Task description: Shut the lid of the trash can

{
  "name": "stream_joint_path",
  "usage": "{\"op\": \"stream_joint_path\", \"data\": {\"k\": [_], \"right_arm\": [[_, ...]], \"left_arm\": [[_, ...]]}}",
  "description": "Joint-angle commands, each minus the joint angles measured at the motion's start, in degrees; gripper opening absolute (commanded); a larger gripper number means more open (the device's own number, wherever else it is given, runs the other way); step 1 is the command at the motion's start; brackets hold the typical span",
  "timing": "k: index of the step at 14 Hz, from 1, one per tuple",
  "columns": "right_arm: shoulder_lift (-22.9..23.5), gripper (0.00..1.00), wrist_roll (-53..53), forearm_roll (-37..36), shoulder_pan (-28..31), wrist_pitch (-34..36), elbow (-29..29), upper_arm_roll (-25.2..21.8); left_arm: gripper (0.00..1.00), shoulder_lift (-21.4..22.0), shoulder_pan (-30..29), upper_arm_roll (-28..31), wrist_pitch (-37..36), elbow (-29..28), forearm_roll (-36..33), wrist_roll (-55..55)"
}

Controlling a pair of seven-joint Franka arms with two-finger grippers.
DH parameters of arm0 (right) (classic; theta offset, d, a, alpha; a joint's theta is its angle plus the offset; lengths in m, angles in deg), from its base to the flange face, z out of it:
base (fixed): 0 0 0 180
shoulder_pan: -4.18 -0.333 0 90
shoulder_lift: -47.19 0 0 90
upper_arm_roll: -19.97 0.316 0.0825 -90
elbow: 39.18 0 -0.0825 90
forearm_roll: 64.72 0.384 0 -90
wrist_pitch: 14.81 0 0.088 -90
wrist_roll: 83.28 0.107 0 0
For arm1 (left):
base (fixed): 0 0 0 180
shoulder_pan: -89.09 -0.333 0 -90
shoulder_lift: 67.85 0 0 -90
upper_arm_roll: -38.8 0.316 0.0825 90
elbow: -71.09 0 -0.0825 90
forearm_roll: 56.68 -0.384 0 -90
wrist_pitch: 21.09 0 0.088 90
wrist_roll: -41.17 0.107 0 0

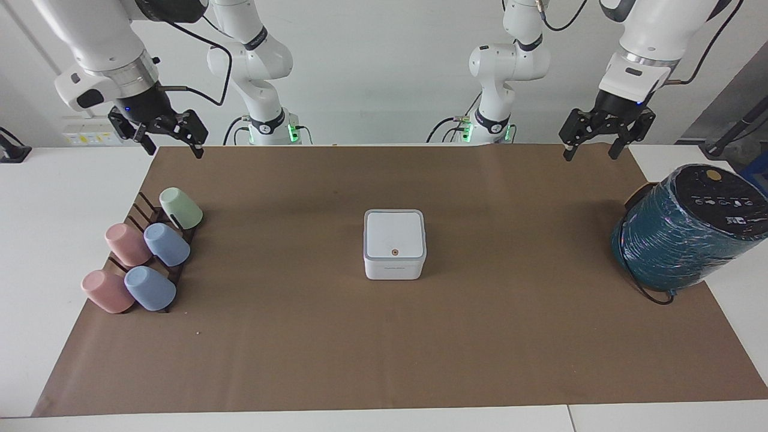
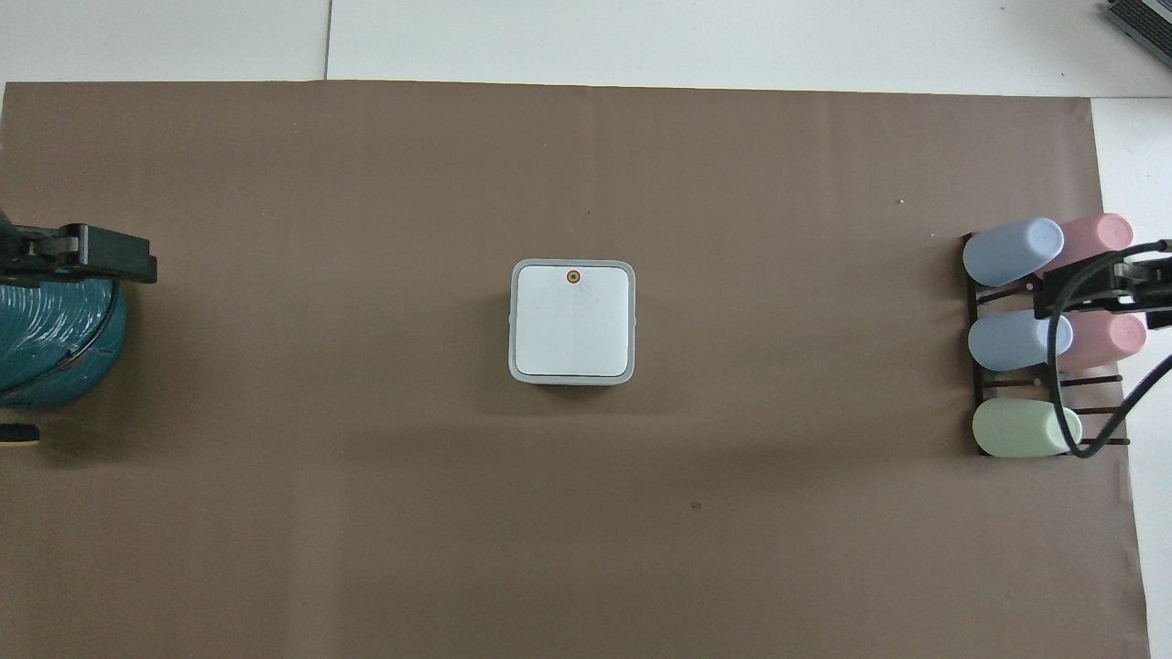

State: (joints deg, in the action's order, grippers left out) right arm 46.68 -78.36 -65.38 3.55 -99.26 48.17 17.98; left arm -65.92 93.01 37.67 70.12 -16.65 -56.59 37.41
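Observation:
The small white trash can stands at the middle of the brown mat. Its square white lid with the orange dot lies flat and closed on it, and shows from above in the overhead view. My left gripper is open and empty, raised over the mat's edge nearest the robots, toward the left arm's end and well apart from the can; only its tip shows at the overhead view's edge. My right gripper is open and empty, waiting high over the mat's corner above the cup rack.
A dark rack with several pastel cups lying on it sits at the right arm's end. A large teal-wrapped cylinder stands at the left arm's end. A brown paper mat covers the table.

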Motion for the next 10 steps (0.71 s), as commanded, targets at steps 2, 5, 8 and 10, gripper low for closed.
{"op": "stream_joint_path", "data": {"k": [2,5,8,10], "right_arm": [[-1.07,1.00,-1.84,-0.31,0.72,0.25,0.97,0.23],[-1.07,1.00,-2.02,-0.31,0.81,0.17,0.97,0.14],[-1.07,1.00,-2.02,-0.31,0.81,0.17,0.97,0.23],[-1.07,1.00,-2.02,-0.31,0.81,0.17,0.97,0.15]], "left_arm": [[1.00,-1.94,-2.94,-0.37,-4.72,4.59,1.13,2.61],[1.00,1.05,-4.09,0.07,-5.00,1.53,0.87,3.23],[1.00,1.31,-4.44,0.07,-4.38,0.82,0.87,3.31],[1.00,1.49,-4.44,0.07,-4.38,0.37,0.87,3.93]]}}
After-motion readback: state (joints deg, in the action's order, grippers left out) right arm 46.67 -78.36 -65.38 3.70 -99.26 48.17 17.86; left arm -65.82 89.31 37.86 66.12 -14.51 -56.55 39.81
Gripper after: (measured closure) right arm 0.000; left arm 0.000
